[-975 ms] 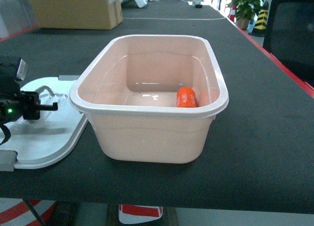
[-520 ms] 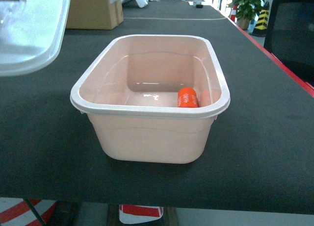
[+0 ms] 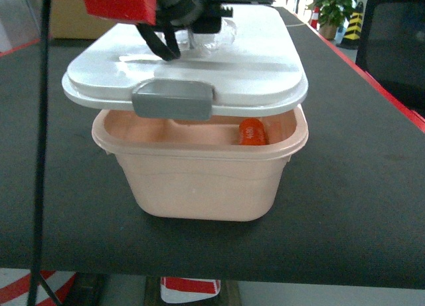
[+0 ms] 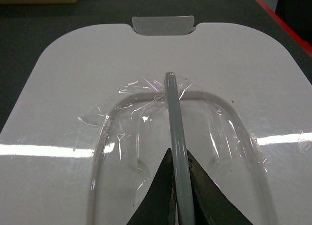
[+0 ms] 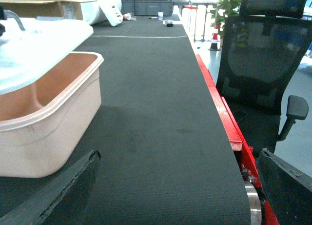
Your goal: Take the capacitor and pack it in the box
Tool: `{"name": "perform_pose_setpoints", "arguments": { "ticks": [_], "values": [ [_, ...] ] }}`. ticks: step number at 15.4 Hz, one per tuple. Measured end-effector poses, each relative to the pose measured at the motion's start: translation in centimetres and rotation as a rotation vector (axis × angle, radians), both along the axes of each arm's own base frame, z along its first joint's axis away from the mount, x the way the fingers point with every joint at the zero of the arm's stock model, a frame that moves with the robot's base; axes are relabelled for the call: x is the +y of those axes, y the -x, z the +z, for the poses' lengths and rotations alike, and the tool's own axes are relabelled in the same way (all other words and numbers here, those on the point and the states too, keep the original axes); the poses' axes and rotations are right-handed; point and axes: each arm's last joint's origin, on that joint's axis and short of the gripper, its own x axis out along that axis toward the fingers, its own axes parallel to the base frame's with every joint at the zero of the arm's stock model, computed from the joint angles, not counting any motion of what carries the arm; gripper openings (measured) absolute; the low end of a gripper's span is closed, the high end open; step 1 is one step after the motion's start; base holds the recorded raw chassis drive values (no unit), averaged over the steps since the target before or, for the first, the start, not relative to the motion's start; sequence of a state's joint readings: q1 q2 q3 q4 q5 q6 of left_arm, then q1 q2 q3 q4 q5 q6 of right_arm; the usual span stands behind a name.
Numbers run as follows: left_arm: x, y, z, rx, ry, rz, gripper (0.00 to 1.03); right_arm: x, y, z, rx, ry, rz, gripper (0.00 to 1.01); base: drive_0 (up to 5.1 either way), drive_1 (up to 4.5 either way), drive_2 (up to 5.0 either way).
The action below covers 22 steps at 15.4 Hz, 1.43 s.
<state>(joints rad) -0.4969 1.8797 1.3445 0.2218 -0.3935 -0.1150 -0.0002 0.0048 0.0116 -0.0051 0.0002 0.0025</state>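
Lid (image 3: 199, 74) had come across in the last second: it lay flat on the surface left of the box (image 3: 199, 180), then hung high at the upper left, and now sat low over the tub's opening, carried by the left hand (image 4: 181, 186). That hand was clamped narrow on the lid's clear handle (image 4: 173, 117), the bar running out between its two dark fingers (image 4: 158, 195). Below the hand the lid was not yet seated; its near edge, with the grey latch (image 3: 172, 99), stood a little above the pink rim, and it looked shifted slightly left of square.

Through the gap under the lid the capacitor (image 3: 252, 131), an orange cylinder, lay on the box floor toward the right wall, below and to the right of the hand. So the packing itself looked done, and closing was the step in hand.

The right hand (image 5: 161, 195) stood well off to the right of the box, its fingers spread wide and holding nothing.
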Motion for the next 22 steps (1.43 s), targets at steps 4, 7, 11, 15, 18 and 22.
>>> {"name": "perform_pose_setpoints", "arguments": {
  "ticks": [4,7,11,15,18,22],
  "values": [
    [-1.4,0.1,-1.4,0.026,-0.018,0.004,0.02,0.0,0.0,0.0,0.000,0.000,0.000,0.98,0.0,0.00,0.0],
    [-1.6,-0.1,-1.7,0.037,-0.021,0.013,0.02,0.0,0.0,0.0,0.000,0.000,0.000,0.98,0.0,0.00,0.0],
    [-1.6,-0.5,-2.8,0.061,0.006,0.013,0.02,0.0,0.0,0.0,0.000,0.000,0.000,0.98,0.0,0.00,0.0],
    [-1.7,-1.0,-3.8,0.067,0.021,0.004,0.02,0.0,0.0,0.0,0.000,0.000,0.000,0.98,0.0,0.00,0.0],
    [-1.3,-1.1,-3.7,0.039,0.052,-0.026,0.33,0.0,0.0,0.0,0.000,0.000,0.000,0.98,0.0,0.00,0.0],
    [0.4,0.3,-1.9,-0.015,0.101,-0.058,0.78,0.0,0.0,0.0,0.000,0.000,0.000,0.98,0.0,0.00,0.0]
  ]
}}
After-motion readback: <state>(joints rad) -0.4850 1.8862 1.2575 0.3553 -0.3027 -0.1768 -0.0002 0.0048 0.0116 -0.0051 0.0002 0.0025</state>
